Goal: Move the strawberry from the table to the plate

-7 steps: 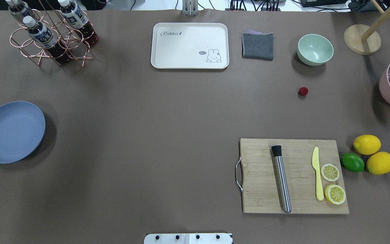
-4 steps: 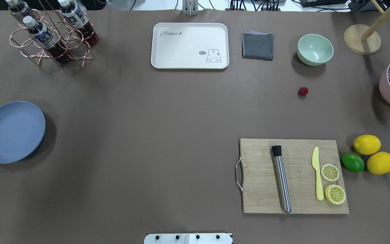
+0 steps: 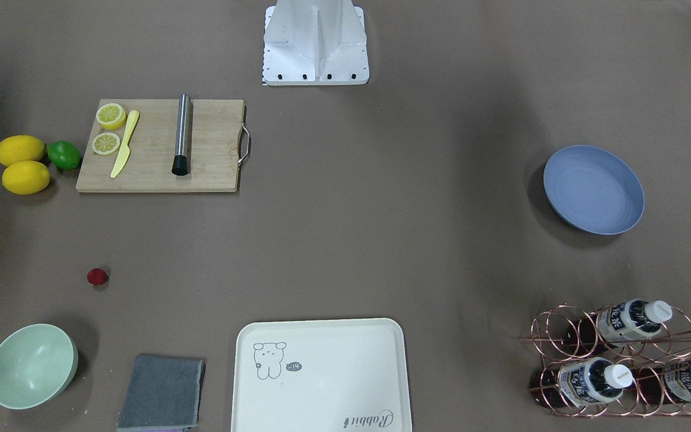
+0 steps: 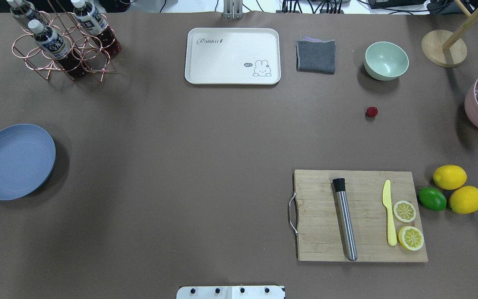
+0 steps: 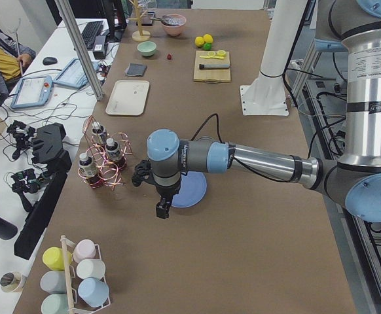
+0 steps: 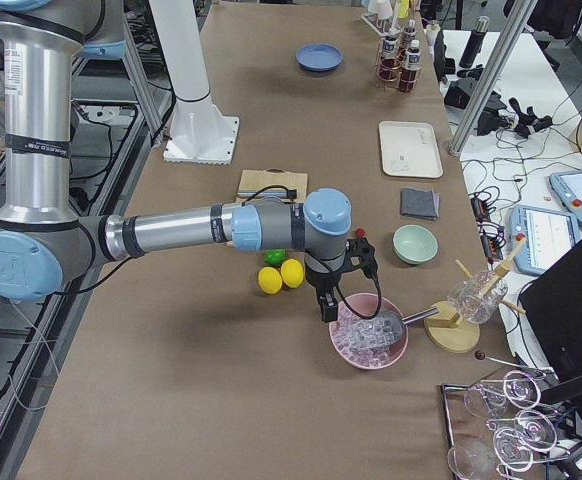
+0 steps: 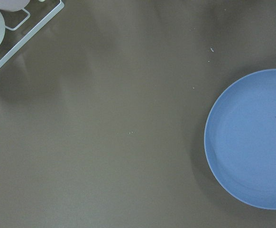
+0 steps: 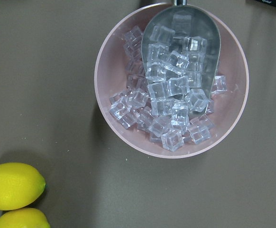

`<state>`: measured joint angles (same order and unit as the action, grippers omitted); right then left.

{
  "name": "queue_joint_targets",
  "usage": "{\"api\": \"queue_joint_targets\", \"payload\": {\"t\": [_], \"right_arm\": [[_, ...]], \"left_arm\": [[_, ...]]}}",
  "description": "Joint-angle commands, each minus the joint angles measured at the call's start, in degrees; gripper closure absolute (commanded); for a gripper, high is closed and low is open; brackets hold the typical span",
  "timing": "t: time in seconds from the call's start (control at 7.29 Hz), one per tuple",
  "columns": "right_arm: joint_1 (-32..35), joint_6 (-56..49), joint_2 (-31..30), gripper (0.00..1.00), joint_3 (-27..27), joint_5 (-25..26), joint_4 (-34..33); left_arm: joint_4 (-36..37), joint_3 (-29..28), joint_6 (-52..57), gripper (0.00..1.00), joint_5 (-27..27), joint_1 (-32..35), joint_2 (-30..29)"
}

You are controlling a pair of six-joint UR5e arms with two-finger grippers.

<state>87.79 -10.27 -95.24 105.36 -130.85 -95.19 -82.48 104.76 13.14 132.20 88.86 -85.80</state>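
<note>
The strawberry (image 4: 371, 111) lies on the brown table (image 4: 206, 137) at the right, in front of the mint bowl; it also shows as a small red berry (image 3: 97, 276). The blue-grey plate (image 4: 13, 162) sits empty at the table's far left edge, and its rim (image 7: 209, 142) shows in the left wrist view. My left gripper (image 5: 162, 210) hangs over the table beside the plate (image 5: 194, 190); I cannot tell if it is open or shut. My right gripper (image 6: 328, 305) hovers by the pink ice bowl, far from the strawberry (image 6: 359, 233); its state cannot be told either.
A cutting board (image 4: 359, 216) with a muddler, a yellow knife and lemon slices lies at the front right, beside lemons and a lime (image 4: 432, 198). At the back stand a cream tray (image 4: 232, 56), a grey cloth (image 4: 315, 56), a mint bowl (image 4: 386, 61) and a bottle rack (image 4: 62, 39). A pink ice bowl (image 8: 171, 85) sits far right.
</note>
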Motion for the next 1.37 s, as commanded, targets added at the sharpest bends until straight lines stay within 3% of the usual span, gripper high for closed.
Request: {"api": "queue_joint_targets", "payload": {"t": [0.0,0.41,0.69,1.23], "right_arm": [[-0.9,0.1,0.1,0.00,0.0,-0.1,0.0],[-1.7,0.1,0.3,0.00,0.5,-0.5,-0.1],[-1.7,0.0,0.3,0.00,0.5,-0.3,-0.1],[-1.7,0.8,-0.3,0.00,1.3,-0.5,-0.1]], "left_arm": [[-0.1,0.2,0.0,0.02,0.1,0.0,0.1],[-1.8,0.3,0.1,0.02,0.3,-0.1,0.5],[-7.2,-0.3,-0.7,0.02,4.8,-0.1,3.7],[-11.0,-0.7,-9.3,0.02,5.1,-2.5,4.6]]}}
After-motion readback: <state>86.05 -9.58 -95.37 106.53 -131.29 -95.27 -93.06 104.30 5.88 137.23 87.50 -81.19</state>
